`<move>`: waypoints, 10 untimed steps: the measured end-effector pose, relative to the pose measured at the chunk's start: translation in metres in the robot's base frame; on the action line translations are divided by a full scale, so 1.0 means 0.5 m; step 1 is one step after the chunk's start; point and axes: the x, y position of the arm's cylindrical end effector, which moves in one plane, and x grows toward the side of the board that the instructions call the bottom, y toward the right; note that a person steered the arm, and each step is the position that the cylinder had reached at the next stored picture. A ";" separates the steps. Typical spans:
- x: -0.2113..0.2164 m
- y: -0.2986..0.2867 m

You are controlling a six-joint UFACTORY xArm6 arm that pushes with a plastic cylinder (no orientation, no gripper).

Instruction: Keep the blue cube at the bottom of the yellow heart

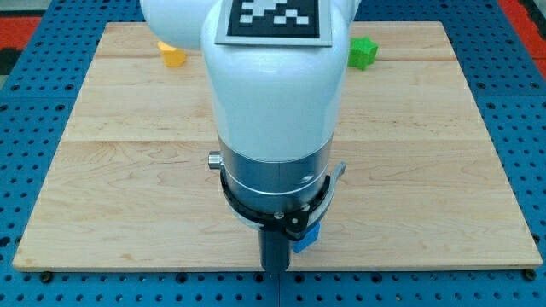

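Observation:
A blue cube [307,237] shows only as a small corner at the view's bottom centre, mostly hidden behind the arm's grey collar. My tip [274,269] is at the board's bottom edge, just left of and below that blue corner, close to it or touching; I cannot tell which. A yellow block [171,55] lies at the view's top left, partly hidden by the white arm; its shape is not clear. The arm hides the middle of the board.
A green block [363,52] sits at the view's top right of the arm. The wooden board [426,153] lies on a blue pegboard surface [34,102]. The white arm [273,94] carries a black-and-white marker on top.

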 end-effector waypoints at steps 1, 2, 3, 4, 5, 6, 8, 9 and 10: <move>0.000 0.000; 0.001 0.012; -0.001 0.030; 0.000 0.068; 0.001 0.127; 0.001 0.141; -0.036 0.059; -0.036 0.059; -0.036 0.067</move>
